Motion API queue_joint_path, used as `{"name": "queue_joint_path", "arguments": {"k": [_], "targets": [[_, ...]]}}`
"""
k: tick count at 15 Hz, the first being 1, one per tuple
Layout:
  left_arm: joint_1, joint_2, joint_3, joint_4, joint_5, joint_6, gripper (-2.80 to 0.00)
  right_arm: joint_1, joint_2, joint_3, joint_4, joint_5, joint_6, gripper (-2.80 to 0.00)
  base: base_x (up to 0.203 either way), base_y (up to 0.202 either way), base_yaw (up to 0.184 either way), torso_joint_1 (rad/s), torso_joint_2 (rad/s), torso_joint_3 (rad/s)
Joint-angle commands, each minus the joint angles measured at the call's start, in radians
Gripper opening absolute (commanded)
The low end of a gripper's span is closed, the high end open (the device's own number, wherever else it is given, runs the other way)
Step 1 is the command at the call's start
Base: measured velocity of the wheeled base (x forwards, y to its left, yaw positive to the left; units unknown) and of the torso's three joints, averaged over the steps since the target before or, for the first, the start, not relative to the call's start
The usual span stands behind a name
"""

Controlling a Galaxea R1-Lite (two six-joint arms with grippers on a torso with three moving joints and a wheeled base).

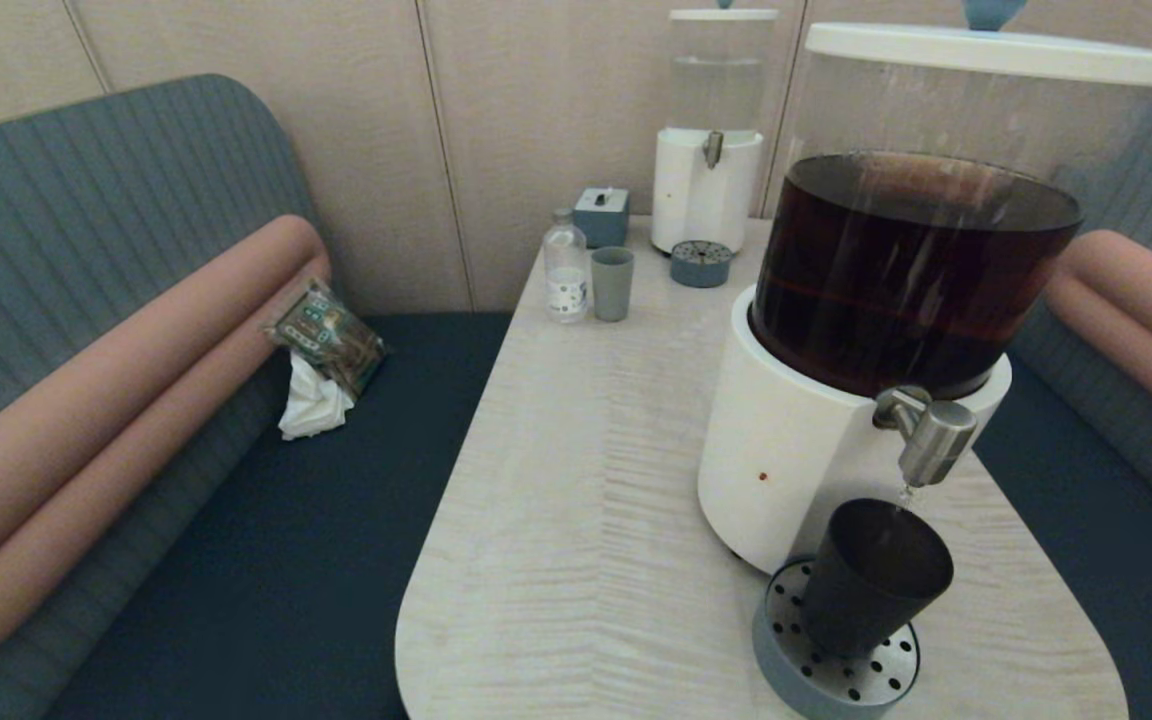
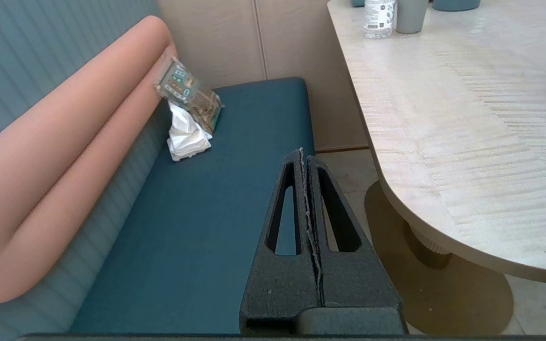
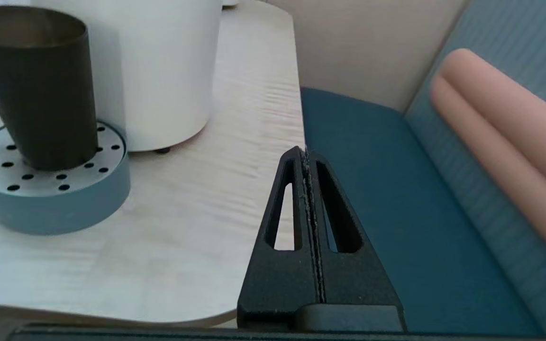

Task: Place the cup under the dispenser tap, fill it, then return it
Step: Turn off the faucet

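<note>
table [image 1: 576,480]: water bottle [image 1: 566,268] beside grey cup [image 1: 612,284]; bench [image 1: 266,560]: tissue packet [image 1: 328,335], crumpled tissue [image 1: 313,405]

A matt black tapered cup [image 1: 871,580] stands on a perforated brushed-metal drip tray [image 1: 871,685] beneath a satin steel dispenser tap [image 1: 931,435]; the pale wood-grain table [image 1: 576,500] looks smooth, the ribbed teal cloth bench [image 1: 56,230] soft.

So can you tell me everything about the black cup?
The black cup is a matte, handleless tumbler, wider at its open top than at its base. It stands upright on the round drip tray with holes, right under the steel tap, close by the white dispenser base. No pincer touches it.
</note>
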Motion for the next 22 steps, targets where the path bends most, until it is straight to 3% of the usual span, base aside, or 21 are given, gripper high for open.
{"name": "queue_joint_path", "arguments": {"k": [1, 3, 6, 10, 22], "targets": [[0.000, 0.001, 0.040, -0.001, 0.000, 0.001, -2.80, -0.001, -0.002, 0.009, 0.006, 0.011, -0.003, -2.80, 0.000, 0.000, 0.000, 0.000, 0.00, 0.000], [0.000, 0.001, 0.040, -0.001, 0.000, 0.001, -2.80, 0.000, -0.001, 0.007, 0.053, 0.068, 0.000, -2.80, 0.000, 0.000, 0.000, 0.000, 0.00, 0.000], [0.000, 0.001, 0.040, -0.001, 0.000, 0.001, -2.80, -0.001, 0.001, 0.005, 0.066, 0.081, 0.011, -2.80, 0.000, 0.000, 0.000, 0.000, 0.00, 0.000], [0.000, 0.001, 0.040, -0.001, 0.000, 0.000, -2.80, 0.000, 0.002, -0.015, 0.193, 0.108, 0.127, -2.80, 0.000, 0.000, 0.000, 0.000, 0.00, 0.000], [0.000, 0.001, 0.040, -0.001, 0.000, 0.001, -2.80, 0.000, -0.001, -0.012, 0.185, 0.102, 0.114, -2.80, 0.000, 0.000, 0.000, 0.000, 0.00, 0.000]]}}
